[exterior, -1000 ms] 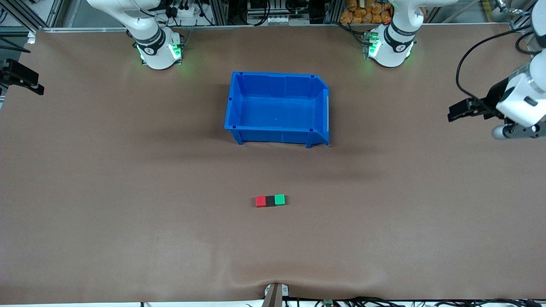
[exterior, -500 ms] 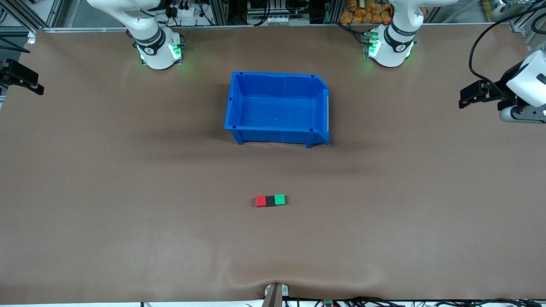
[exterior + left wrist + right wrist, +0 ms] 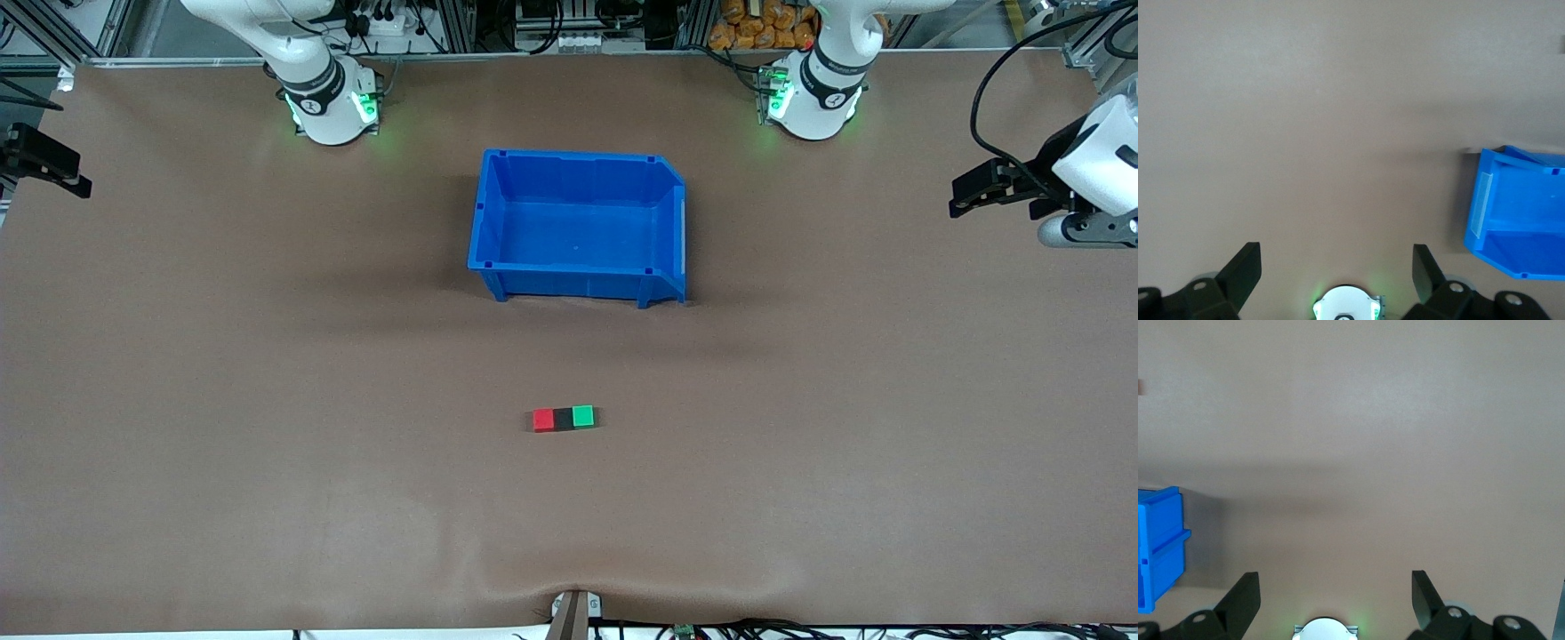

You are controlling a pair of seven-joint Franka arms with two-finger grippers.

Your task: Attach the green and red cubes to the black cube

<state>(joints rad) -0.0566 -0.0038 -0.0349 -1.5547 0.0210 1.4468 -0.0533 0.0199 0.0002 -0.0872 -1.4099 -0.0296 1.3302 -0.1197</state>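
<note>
The 3 small cubes sit in a tight row on the brown table (image 3: 222,373), near its middle and nearer to the front camera than the blue bin (image 3: 578,227). The black cube (image 3: 563,419) is in the centre of the row, the red cube (image 3: 543,420) touches its face toward the right arm's end of the table, and the green cube (image 3: 582,415) touches its face toward the left arm's end, so all 3 read as 1 joined bar with no gap showing between them. The bin stands well apart from the row, between the 2 arm bases, and shows only its bare blue floor. The left gripper (image 3: 978,188) hangs in the air over the left arm's end of the table, well apart from the cubes; in the left wrist view its 2 dark fingers (image 3: 1245,270) stand wide apart with nothing between them, bare tabletop below and a corner of the bin off to one side. The right gripper (image 3: 44,164) is over the right arm's end of the table, at the edge of the front view; in the right wrist view its fingers (image 3: 1241,597) are likewise spread apart and hold nothing.
</note>
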